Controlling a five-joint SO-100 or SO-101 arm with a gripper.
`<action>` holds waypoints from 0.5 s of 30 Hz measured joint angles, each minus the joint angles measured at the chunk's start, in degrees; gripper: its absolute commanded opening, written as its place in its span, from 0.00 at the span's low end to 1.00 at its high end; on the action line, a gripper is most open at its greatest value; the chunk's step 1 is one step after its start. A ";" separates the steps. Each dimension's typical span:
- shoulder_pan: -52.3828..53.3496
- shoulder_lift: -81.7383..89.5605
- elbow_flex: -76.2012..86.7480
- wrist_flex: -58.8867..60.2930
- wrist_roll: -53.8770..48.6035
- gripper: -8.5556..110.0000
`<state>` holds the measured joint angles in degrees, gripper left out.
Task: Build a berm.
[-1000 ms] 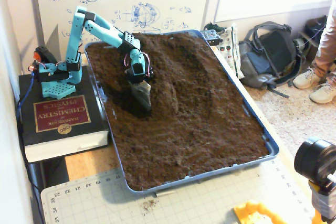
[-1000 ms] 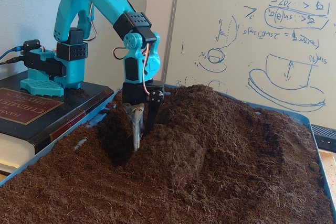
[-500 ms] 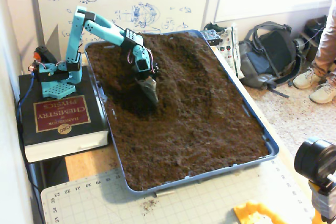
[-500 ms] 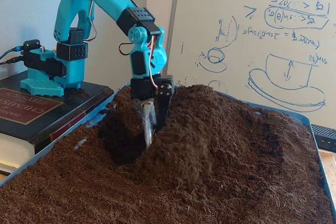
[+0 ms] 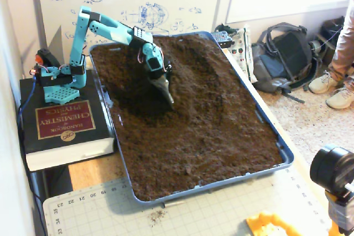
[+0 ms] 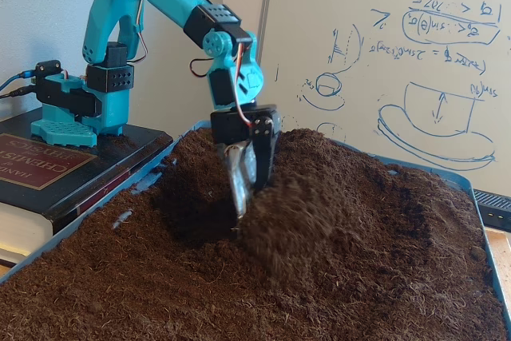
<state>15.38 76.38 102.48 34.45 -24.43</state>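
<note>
One blue tray (image 5: pixel 285 156) of soil fronts a scribbled whiteboard (image 6: pixel 375 61).

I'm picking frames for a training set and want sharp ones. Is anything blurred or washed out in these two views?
In the low fixed view the soil beside the gripper is smeared by motion while the whiteboard is sharp; in the high fixed view the berm lacks fine texture, the window area at top right is washed out, and the camera in the near corner is out of focus.
</note>
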 measured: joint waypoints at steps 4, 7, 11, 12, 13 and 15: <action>-1.05 0.00 -2.72 0.00 2.81 0.07; -2.72 0.00 -3.78 0.00 5.62 0.07; -5.45 0.00 -5.98 0.00 11.43 0.07; -6.15 0.00 -7.03 0.00 13.36 0.07; -6.77 0.00 -8.09 -0.09 15.38 0.07; -8.09 0.00 -10.55 -0.09 19.42 0.07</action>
<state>7.29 76.38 91.93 34.37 -5.01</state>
